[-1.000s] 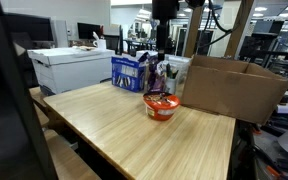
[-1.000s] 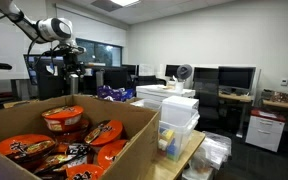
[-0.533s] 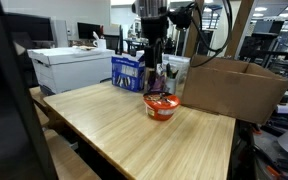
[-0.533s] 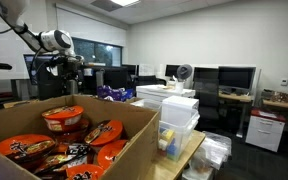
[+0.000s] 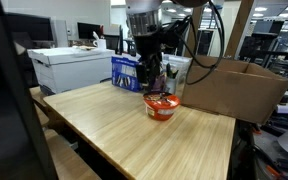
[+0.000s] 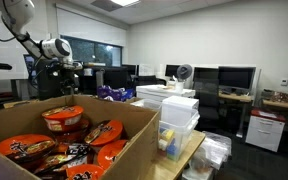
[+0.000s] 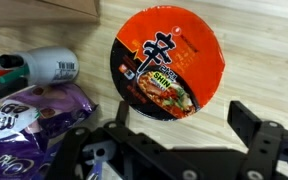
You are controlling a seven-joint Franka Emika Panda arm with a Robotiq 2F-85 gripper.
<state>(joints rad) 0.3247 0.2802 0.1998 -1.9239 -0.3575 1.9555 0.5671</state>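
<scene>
A noodle bowl (image 7: 169, 68) with a red and black lid stands on the wooden table (image 5: 114, 130); in an exterior view the same bowl (image 5: 161, 106) sits near the cardboard box (image 5: 229, 88). My gripper (image 7: 184, 120) hangs above the bowl's near edge, open, with nothing between its black fingers (image 7: 246, 125). In an exterior view the gripper (image 5: 154, 76) is a short way above the bowl and does not touch it. Seen from behind the box, the gripper (image 6: 66, 72) is small and distant.
A white bottle (image 7: 49, 67) and a purple bag (image 7: 29, 115) lie left of the bowl. A blue package (image 5: 129, 72) and a white storage box (image 5: 69, 68) stand behind. The open cardboard box (image 6: 134, 125) holds several noodle packs and another bowl (image 6: 62, 118). Plastic bins (image 6: 179, 115) stand beside it.
The arm has swung left and come down toward the bowl on the table. The gripper has stayed open and empty.
</scene>
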